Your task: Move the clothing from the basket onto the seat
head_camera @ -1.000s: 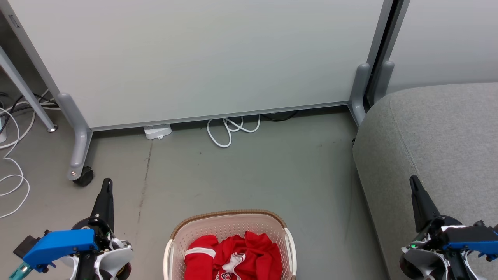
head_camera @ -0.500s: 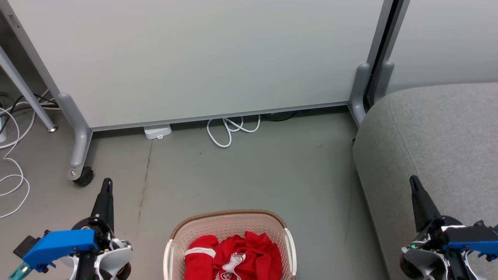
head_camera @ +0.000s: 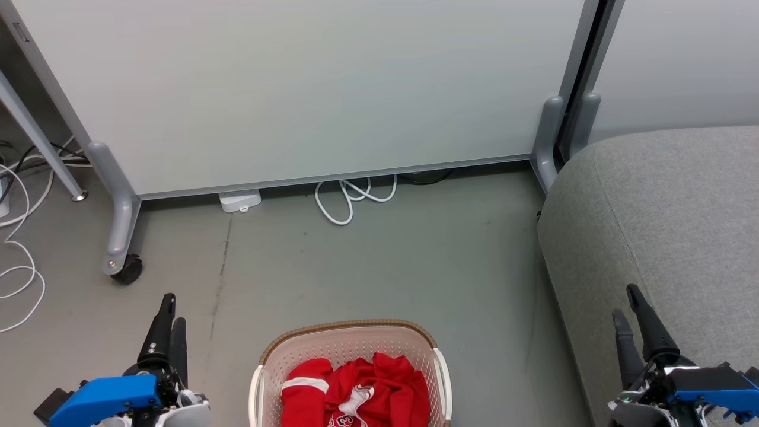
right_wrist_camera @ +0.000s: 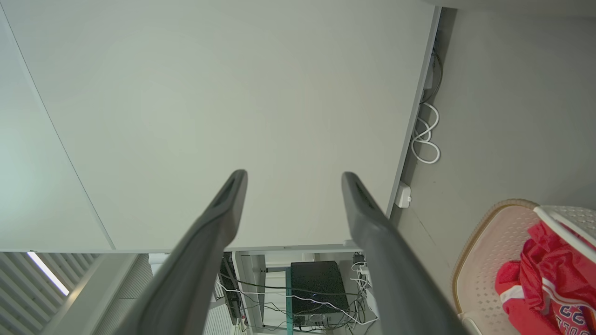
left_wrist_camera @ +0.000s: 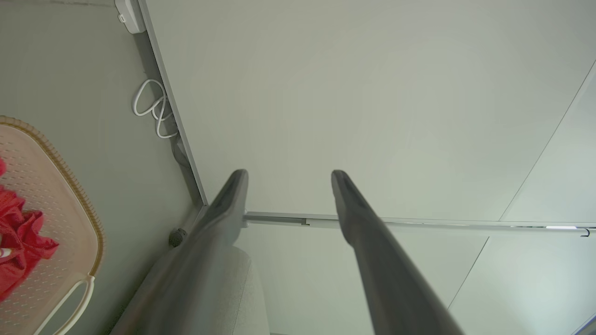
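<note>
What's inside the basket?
Red clothes with white trim lie crumpled in a pile inside the basket. Whatever is under the pile is hidden, and the picture's edge cuts off the basket's near part.

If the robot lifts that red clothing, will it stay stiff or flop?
Probably floppy: the red clothing lies crumpled in folds in the basket, so it should drape. Likely light: the fabric looks thin. Pieces seem heaped together, so one may drag another.

Basket (head_camera: pixel 350 325) front, clothing (head_camera: pixel 379 385) lower part cut off.
</note>
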